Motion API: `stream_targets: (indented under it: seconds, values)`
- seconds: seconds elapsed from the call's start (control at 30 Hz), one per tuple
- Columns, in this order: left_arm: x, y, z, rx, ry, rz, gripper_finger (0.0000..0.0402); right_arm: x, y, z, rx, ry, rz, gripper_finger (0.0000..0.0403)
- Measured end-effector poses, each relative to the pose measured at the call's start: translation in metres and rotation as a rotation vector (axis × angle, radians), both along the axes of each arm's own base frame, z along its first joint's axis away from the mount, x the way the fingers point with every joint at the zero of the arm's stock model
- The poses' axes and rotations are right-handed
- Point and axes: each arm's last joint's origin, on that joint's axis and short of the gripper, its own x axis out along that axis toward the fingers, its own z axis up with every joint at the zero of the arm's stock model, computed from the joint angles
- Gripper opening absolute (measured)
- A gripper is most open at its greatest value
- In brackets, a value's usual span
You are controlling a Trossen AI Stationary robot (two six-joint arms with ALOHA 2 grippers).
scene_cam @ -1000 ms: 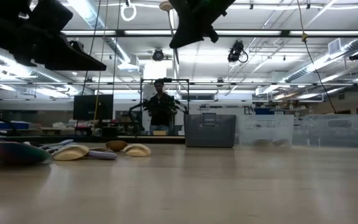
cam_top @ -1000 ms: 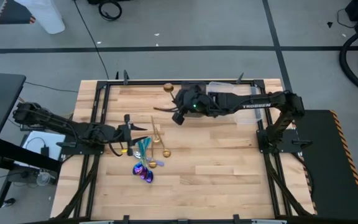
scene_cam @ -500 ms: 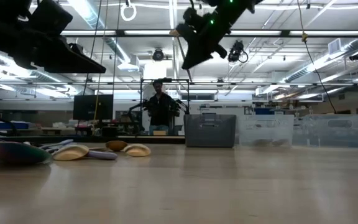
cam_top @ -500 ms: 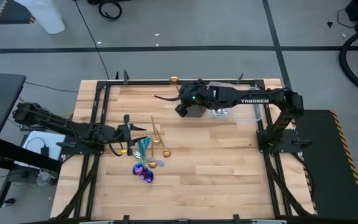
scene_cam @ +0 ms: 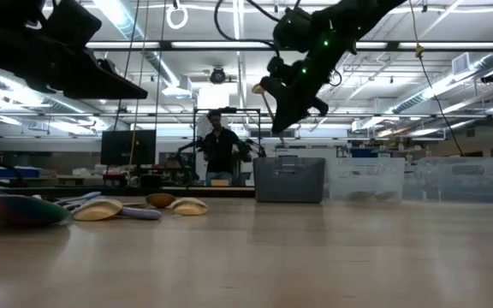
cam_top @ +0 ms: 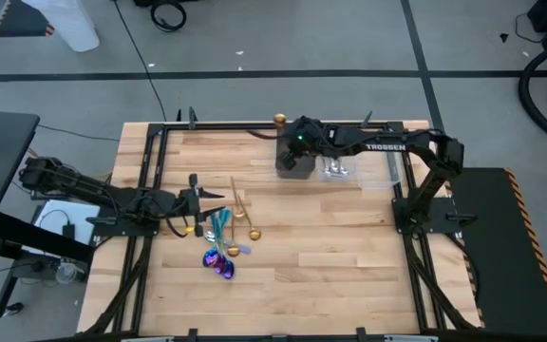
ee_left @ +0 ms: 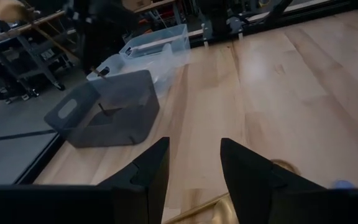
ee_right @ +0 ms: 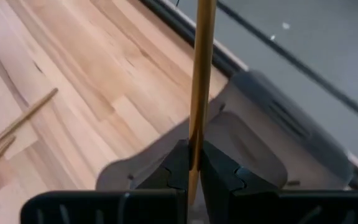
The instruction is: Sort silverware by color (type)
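Moved: my right pincer [cam_top: 291,152] swung over the dark bin [cam_top: 295,161].
Holding: gold spoon [ee_right: 201,74], pinched tight, ready to drop.
Waiting: my left pincer [ee_left: 194,165], part open, beside the leftover spoons [cam_top: 221,237].

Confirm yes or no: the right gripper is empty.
No: in the right wrist view the right gripper is shut on the handle of a gold spoon, above the dark bin.

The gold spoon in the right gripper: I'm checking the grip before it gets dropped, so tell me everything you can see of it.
The gold spoon is slim, shiny and metallic. The right gripper is shut on its straight handle, with both fingers touching it. Its rounded bowl sticks out past the gripper toward the table's far edge. It hangs in the air above the dark bin, touching nothing else.
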Motion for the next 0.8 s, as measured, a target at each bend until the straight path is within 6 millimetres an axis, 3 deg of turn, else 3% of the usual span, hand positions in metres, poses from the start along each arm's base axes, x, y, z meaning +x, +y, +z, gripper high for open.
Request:
stream_targets:
  seconds: [0.43, 0.8]
  values:
    - [0.0, 0.001, 0.0, 0.009, 0.0, 0.005, 0.015, -0.013, -0.009, -0.015, 0.154, 0.019, -0.081, 0.0032]
    - [0.001, 0.002, 0.002, 0.029, -0.01, 0.006, 0.015, -0.001, -0.017, -0.035, 0.242, 0.152, -0.119, 0.0032]
